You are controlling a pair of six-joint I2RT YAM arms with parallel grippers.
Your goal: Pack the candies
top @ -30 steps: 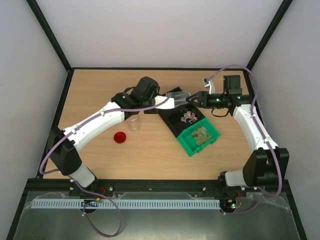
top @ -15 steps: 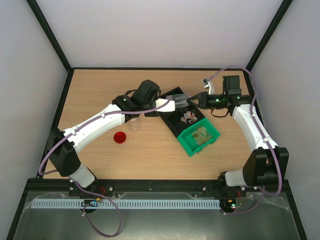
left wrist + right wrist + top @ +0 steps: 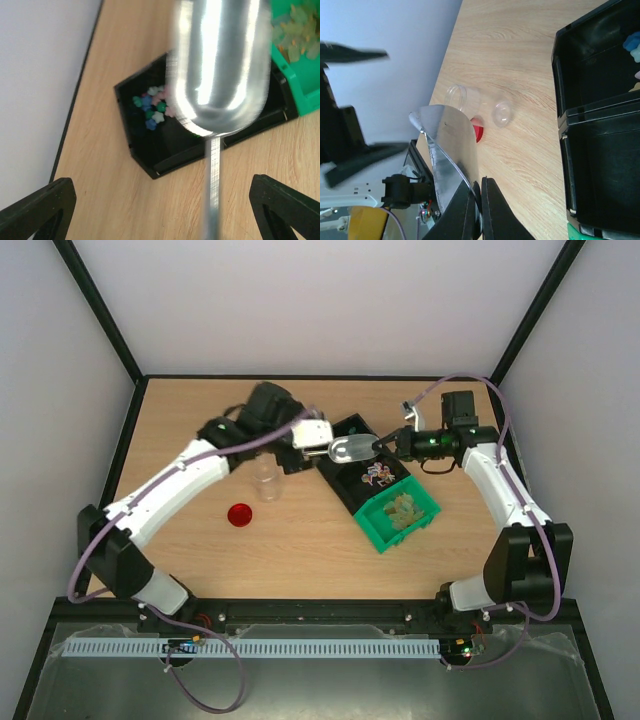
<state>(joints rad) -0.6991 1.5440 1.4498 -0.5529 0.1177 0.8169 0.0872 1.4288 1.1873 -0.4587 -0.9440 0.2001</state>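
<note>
Right wrist: scoop (image 3: 451, 150) in right tool (image 3: 480, 189), seemingly tight.

**Candies, two groups, both right of centre.** You find the mixed-colour candies (image 3: 377, 475) in a loose cluster on the floor of one compartment of the black bin (image 3: 340, 485). They are tiny flower-shaped pieces in pink, blue, white and green, some touching, none stacked high. Just nearer and to the right, the greenish-tan candies (image 3: 405, 510) lie heaped in the green bin (image 3: 385, 538), which touches the black one. They are pale, translucent-looking and piled over one another, covering much of its floor.
</note>
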